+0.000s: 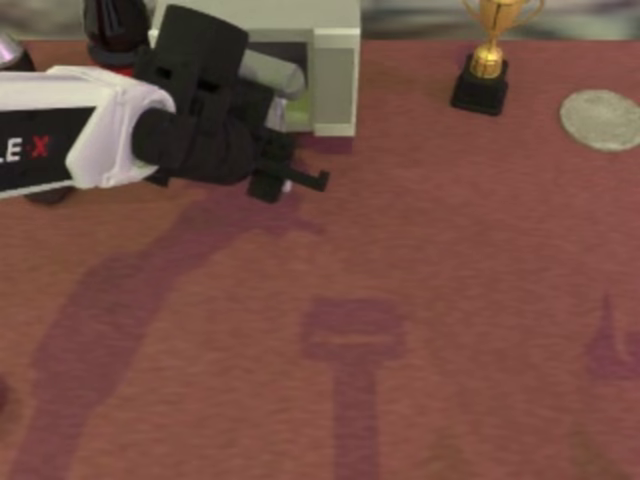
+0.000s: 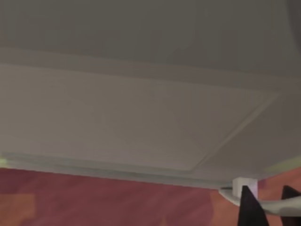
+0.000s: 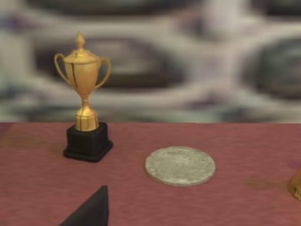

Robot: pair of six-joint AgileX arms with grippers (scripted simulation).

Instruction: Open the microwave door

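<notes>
The light-grey microwave [image 1: 338, 75] stands at the back of the table, left of centre, largely covered by my left arm. The microwave door [image 2: 141, 108] fills the left wrist view. In the top view it stands swung a little out from the front, with a strip of green inner floor [image 1: 299, 102] showing behind it. My left gripper [image 1: 300, 183] is just in front of the microwave, shut on the door's pale handle [image 2: 277, 205]. Its dark fingertips [image 2: 249, 209] stand on either side of the handle. My right gripper [image 3: 94, 212] is outside the top view, off to the right.
A gold trophy [image 1: 487, 58] on a black base stands at the back right, with a flat grey disc [image 1: 603, 120] to its right. Both also show in the right wrist view, the trophy [image 3: 85, 123] and the disc [image 3: 180, 165]. A dark object [image 1: 113, 35] stands left of the microwave.
</notes>
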